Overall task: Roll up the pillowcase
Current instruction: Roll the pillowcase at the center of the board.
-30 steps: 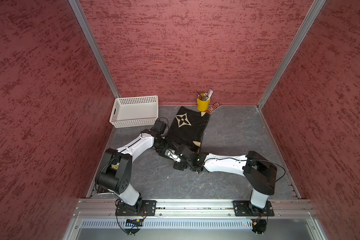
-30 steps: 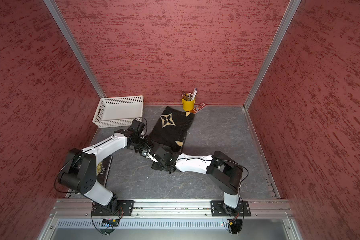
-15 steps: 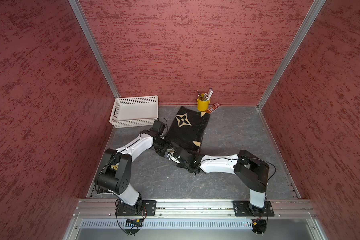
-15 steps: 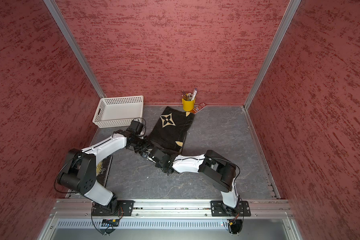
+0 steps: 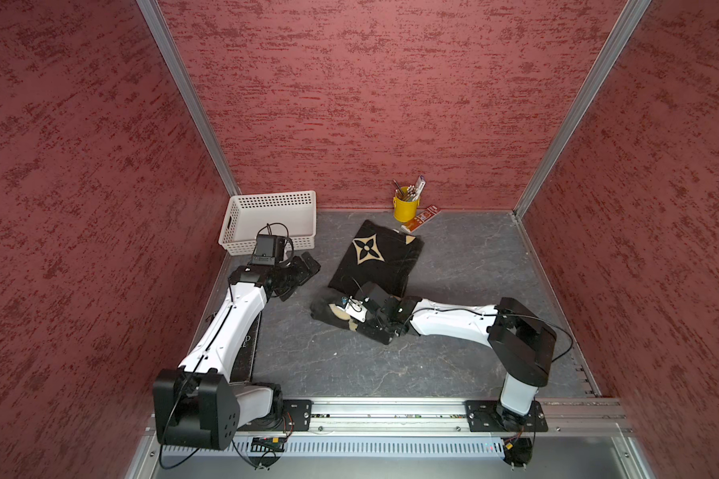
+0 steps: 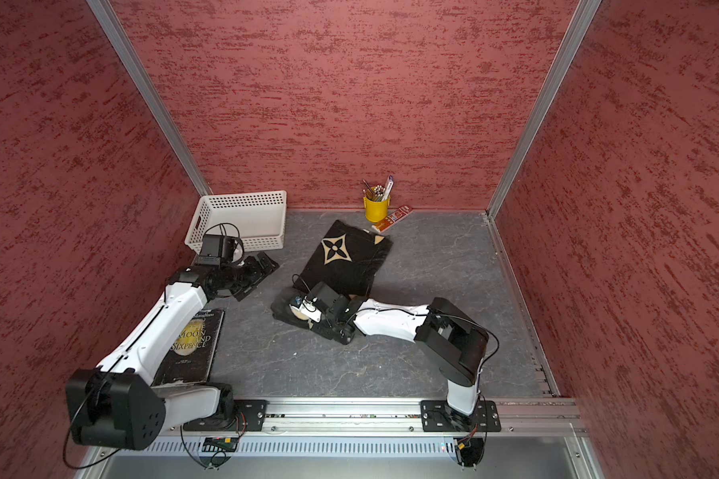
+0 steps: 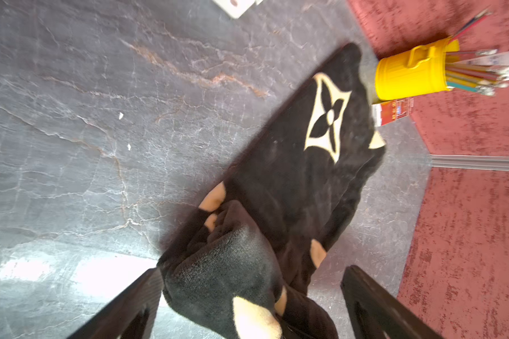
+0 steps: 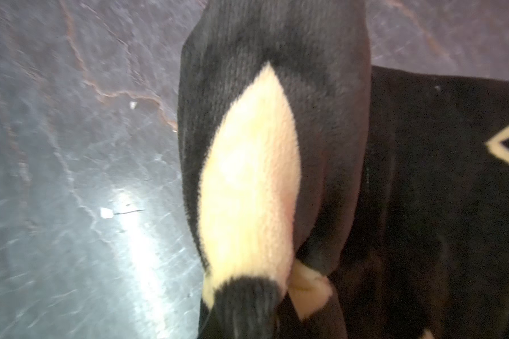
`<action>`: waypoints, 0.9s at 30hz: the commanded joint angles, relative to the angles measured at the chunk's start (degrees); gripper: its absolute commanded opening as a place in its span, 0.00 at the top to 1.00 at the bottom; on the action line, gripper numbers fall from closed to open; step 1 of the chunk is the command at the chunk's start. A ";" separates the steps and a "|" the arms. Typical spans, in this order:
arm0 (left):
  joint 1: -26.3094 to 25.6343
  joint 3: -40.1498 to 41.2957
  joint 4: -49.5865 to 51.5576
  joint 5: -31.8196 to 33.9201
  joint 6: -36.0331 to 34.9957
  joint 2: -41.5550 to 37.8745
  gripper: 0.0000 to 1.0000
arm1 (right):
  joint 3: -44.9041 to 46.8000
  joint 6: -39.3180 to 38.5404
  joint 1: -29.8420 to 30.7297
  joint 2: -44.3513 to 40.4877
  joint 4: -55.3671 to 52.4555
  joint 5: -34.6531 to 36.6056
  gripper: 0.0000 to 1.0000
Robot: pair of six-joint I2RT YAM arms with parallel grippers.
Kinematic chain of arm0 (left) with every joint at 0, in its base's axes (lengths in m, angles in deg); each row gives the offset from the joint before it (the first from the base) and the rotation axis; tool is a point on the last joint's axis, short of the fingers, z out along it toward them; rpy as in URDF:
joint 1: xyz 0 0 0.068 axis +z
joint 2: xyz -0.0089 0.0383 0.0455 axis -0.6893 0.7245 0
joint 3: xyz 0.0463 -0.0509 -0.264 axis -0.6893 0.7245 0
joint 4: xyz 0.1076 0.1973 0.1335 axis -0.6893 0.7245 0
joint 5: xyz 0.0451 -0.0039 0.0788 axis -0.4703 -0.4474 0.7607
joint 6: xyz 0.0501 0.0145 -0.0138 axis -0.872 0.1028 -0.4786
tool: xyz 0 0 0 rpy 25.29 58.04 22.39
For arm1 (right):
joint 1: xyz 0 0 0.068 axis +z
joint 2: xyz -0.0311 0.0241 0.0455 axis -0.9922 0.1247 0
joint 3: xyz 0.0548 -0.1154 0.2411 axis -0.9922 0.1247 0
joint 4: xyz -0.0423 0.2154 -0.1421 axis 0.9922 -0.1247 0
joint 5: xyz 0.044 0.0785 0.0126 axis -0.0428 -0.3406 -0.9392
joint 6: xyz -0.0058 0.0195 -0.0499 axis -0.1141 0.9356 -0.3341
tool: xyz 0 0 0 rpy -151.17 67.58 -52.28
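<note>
The black plush pillowcase with a cream flower lies mid-table, its far part flat. Its near end is rolled into a thick bundle. My right gripper sits at that rolled end, shut on the cloth. In the right wrist view the cloth bunches where the jaws are and hides the fingers. My left gripper stands open to the left of the roll, apart from it. Nothing is held between its dark fingers.
A white basket stands at the back left, just behind my left gripper. A yellow cup of pencils and a red and white packet sit by the back wall. A dark book lies under my left arm.
My left gripper opened, let go of the roll and drew back left toward the basket. My right gripper closed on the rolled end.
</note>
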 commanded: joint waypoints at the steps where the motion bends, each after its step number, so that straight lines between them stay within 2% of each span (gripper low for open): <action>1: -0.19 4.46 -0.03 1.12 -0.62 -3.97 0.00 | -2.54 6.51 -4.73 0.76 -4.59 -17.65 0.96; 6: -1.71 10.59 -4.35 -0.54 -0.66 -10.34 0.01 | -3.70 12.07 -12.17 4.89 -4.04 -30.79 0.93; 9: -4.87 12.38 -5.74 -0.36 -0.87 -11.63 0.08 | -4.73 14.44 -15.37 7.91 -4.00 -36.53 0.90; 14: -12.89 13.38 -10.52 -0.29 -0.60 -7.66 0.20 | -8.45 18.29 -18.90 12.84 -4.70 -44.43 0.84; 17: -16.14 11.77 -13.50 0.21 -0.36 -1.71 0.34 | -10.75 19.26 -20.36 15.13 -5.95 -47.59 0.82; 19: -17.16 9.10 -14.13 0.45 -0.60 3.43 0.40 | -11.61 20.20 -21.21 16.27 -5.83 -48.88 0.79; 23: -18.01 4.64 -13.23 1.76 -0.51 11.89 0.45 | -12.56 20.63 -21.75 16.74 -6.38 -48.36 0.70; 25: -17.83 3.08 -12.05 2.37 0.22 15.07 0.47 | -12.25 20.73 -21.77 15.13 -6.23 -45.58 0.55; 27: -17.83 2.33 -10.87 3.22 1.36 16.83 0.47 | -11.41 20.15 -21.82 12.28 -6.23 -41.68 0.44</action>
